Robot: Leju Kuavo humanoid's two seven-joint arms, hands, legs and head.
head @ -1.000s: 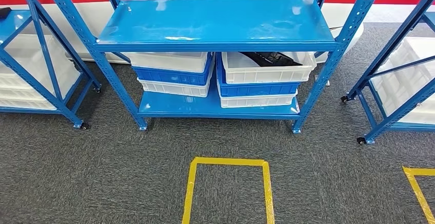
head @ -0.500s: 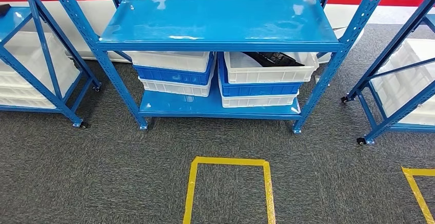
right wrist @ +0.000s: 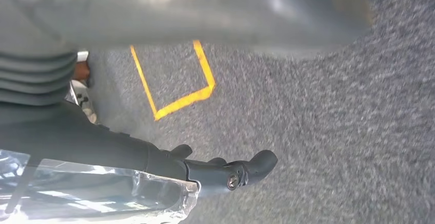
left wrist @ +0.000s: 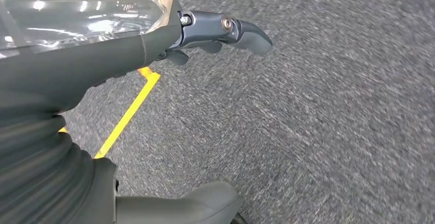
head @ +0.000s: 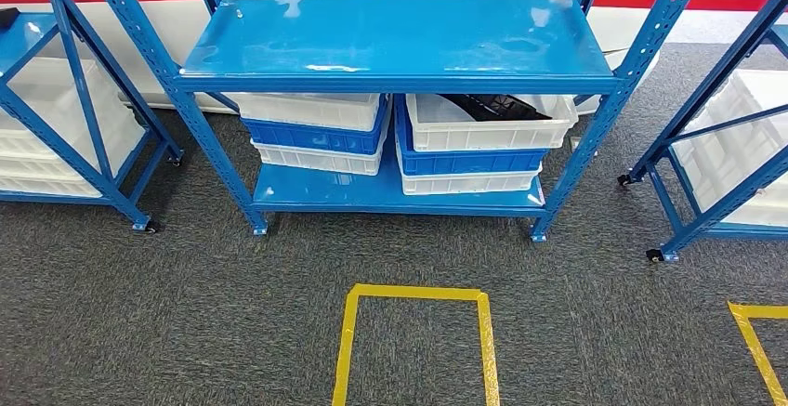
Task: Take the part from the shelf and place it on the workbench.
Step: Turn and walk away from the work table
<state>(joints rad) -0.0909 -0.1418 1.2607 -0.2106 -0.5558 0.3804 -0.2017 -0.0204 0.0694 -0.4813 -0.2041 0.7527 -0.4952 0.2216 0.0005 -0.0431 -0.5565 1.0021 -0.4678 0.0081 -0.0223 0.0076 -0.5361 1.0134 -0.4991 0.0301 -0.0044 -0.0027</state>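
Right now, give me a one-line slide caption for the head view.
Blue shelf ahead, dark part in the upper right white bin, yellow tape square on grey carpet.

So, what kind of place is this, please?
Probably a warehouse or a factory storage area. Blue metal shelves on wheels hold stacked white and blue plastic crates, one with a black part inside, and yellow tape marks a square on the grey carpet.
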